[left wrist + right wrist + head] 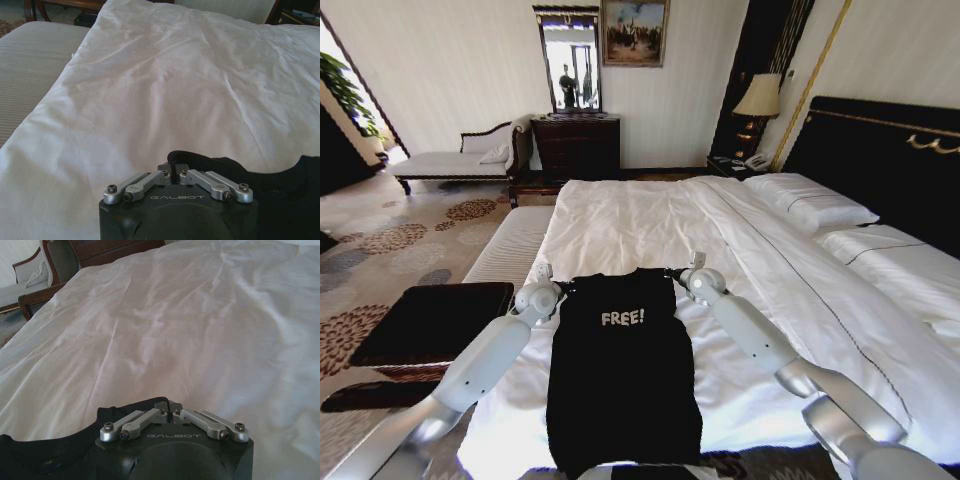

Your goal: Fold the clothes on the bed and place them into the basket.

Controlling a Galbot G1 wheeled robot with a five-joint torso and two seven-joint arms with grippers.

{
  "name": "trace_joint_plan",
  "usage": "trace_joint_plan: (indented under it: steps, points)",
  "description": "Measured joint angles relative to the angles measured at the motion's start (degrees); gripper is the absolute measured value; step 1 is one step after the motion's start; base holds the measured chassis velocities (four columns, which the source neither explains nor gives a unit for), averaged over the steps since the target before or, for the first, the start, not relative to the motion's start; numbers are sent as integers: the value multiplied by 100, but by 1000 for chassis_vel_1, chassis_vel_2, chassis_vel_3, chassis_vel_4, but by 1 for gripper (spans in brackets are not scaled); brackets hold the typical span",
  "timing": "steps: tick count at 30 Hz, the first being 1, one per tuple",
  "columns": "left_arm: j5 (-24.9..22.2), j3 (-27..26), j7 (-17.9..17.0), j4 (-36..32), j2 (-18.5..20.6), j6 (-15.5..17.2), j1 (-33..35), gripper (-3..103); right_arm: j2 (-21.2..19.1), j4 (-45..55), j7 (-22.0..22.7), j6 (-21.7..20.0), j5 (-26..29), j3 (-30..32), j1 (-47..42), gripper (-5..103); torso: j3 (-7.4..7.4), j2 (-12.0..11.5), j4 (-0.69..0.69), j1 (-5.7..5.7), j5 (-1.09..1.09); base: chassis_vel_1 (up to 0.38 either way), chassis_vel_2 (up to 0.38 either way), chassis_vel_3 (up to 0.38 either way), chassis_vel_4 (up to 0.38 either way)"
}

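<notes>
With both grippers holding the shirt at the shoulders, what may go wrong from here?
1. Each grip looks thin: the left gripper and the right gripper pinch only the edge of the black T-shirt, so a corner might slip out.
2. The shirt's lower end reaches the near side edge of the bed, so it may slide off.
3. The basket sits low at the left, needing a short carry.

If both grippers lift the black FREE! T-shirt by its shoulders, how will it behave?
Probably floppy: the T-shirt lies flat and thin on the bed, so it should hang and sag between the left gripper and right gripper. It is likely light, and may drag the loose sheet.
</notes>
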Motion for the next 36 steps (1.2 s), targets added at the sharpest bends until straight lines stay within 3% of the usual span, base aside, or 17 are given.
trace_joint_plan:
  steps: [2, 7, 18, 21, 23, 26, 31, 33, 35, 36]
  points:
    - [164, 170, 151, 501, -201, -80, -373, 2, 279, -477, -41, 126, -200, 7, 129, 0, 0, 0, 1, 0, 0, 0, 0, 0, 0]
    - [273, 387, 271, 1130, -399, -118, -797, 2, 518, -984, -27, 243, -424, 98, 278, 0, 1, 0, -2, 1, 0, 0, 0, 0, 0]
    - [449, 557, 385, 1460, -472, -174, -684, 2, 670, -1457, -223, 422, -716, 126, 381, -2, 0, 0, 0, 0, 0, 0, 0, 0, 0]
    - [462, 484, 406, 1447, -473, -166, -588, 2, 697, -1486, -287, 464, -788, 119, 355, 14, -1, 0, 0, 0, 0, 0, 0, 0, 0]
    - [470, 449, 424, 1439, -475, -166, -563, 6, 699, -1484, -288, 477, -807, 112, 332, 14, 0, 0, -1, 1, 0, 0, 0, 0, 0]
    - [593, 356, 488, 1292, -426, -264, -476, 23, 670, -1398, -278, 565, -884, 109, 271, 30, -1, 0, 0, 0, 0, 0, 0, 0, 0]
    - [764, 219, 524, 997, -284, -409, -327, 33, 468, -1081, -211, 630, -986, 87, 169, 46, -1, 0, 0, 0, 0, 0, 0, 0, 0]
    - [782, 66, 523, 718, -169, -441, -161, 44, 239, -763, -159, 663, -1025, 79, 54, 57, -1, 0, 0, 0, 1, 0, 0, 0, 0]
    - [784, -24, 502, 591, -113, -465, -65, 49, 88, -575, -140, 690, -1058, 77, -15, 57, -1, 0, 0, 1, 2, 0, 0, 0, 0]
    - [803, -125, 481, 447, -52, -525, 56, 55, -104, -364, -126, 720, -1098, 77, -96, 62, -1, 0, 1, 0, 2, 0, 0, 0, 0]
